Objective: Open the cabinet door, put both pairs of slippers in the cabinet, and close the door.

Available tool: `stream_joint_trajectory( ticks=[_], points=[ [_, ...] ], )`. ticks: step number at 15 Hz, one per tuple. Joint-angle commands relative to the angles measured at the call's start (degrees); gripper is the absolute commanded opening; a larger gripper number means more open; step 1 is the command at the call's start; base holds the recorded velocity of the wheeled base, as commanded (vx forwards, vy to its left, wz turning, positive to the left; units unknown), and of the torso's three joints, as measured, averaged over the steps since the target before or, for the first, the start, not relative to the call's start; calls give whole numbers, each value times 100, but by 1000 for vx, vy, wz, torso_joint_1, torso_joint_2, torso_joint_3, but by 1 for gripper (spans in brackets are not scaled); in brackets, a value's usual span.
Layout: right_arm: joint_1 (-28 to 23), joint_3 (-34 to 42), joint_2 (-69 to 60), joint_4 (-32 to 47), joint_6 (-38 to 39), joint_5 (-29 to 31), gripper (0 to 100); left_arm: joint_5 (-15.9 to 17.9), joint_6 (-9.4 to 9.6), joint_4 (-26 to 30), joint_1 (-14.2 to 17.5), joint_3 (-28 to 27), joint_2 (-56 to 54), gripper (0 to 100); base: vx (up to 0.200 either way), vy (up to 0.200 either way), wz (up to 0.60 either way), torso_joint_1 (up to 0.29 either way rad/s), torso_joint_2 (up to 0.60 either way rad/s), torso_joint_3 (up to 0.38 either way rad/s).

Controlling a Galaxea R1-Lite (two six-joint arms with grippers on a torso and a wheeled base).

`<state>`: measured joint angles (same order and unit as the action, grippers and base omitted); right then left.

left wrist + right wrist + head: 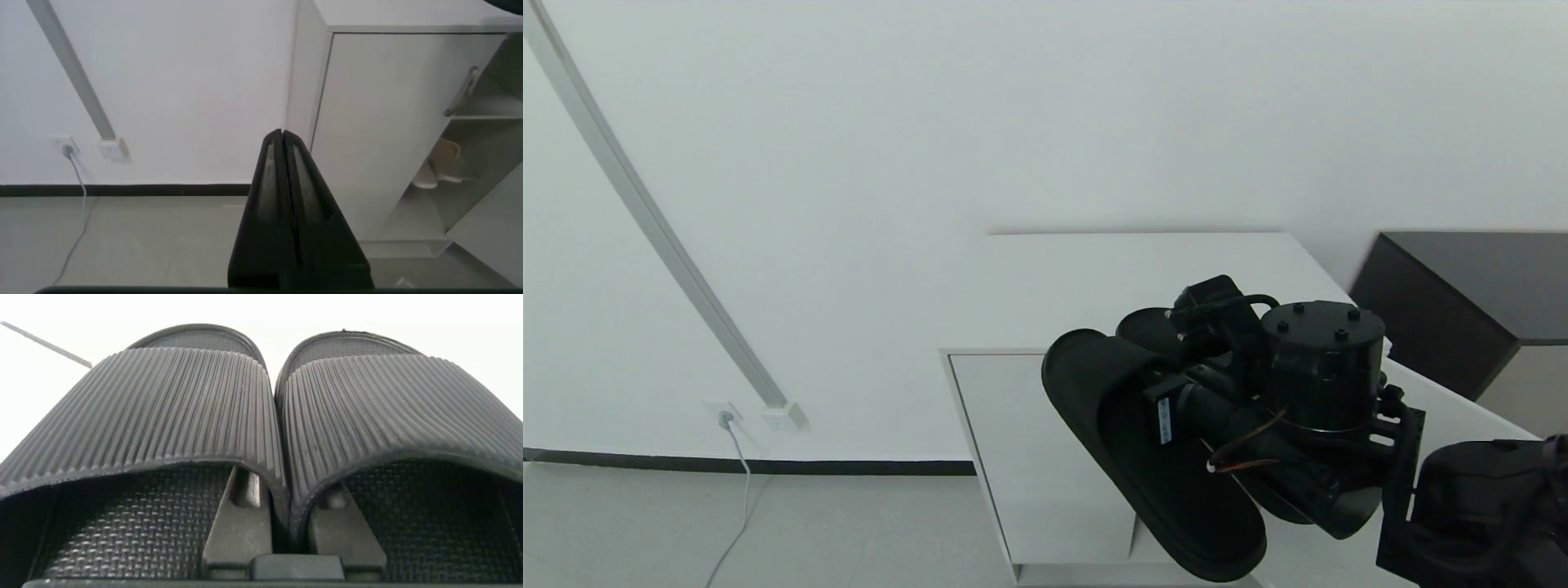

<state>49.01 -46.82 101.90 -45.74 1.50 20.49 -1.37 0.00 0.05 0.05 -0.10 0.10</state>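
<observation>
A pair of black slippers [1143, 441] hangs over the front corner of the white cabinet [1143, 269]. My right gripper [286, 510] is shut on the black slippers: one finger [237, 518] sits under each ribbed strap [163, 408], pressing the inner edges together. The left gripper [282, 163] is shut with nothing in it and hangs low in front of the cabinet [384, 122]. Past a door panel with a handle [462, 90], the cabinet stands open. A pair of beige slippers [441, 163] rests on a shelf inside.
A dark block [1462, 302] stands right of the cabinet. On the wall to the left are a slanted white trunking [645, 212] and a socket [725, 416] with a cable hanging to the floor. Bare floor [147, 237] lies left of the cabinet.
</observation>
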Motion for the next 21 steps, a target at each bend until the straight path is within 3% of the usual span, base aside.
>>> stream_joint_trajectory(
  ticks=[1,11,21],
  points=[
    [39,24,-21,4,-1,-1,0,-4,0,4,4,1,-1,0,0,-200,0,-2,2,-2],
    [241,209,-215,4,-1,-1,0,-4,0,4,4,1,-1,0,0,-200,0,2,3,4],
    [197,481,-197,-269,-150,-10,0,5,0,4,4,1,-1,0,0,0,0,0,0,0]
  ],
)
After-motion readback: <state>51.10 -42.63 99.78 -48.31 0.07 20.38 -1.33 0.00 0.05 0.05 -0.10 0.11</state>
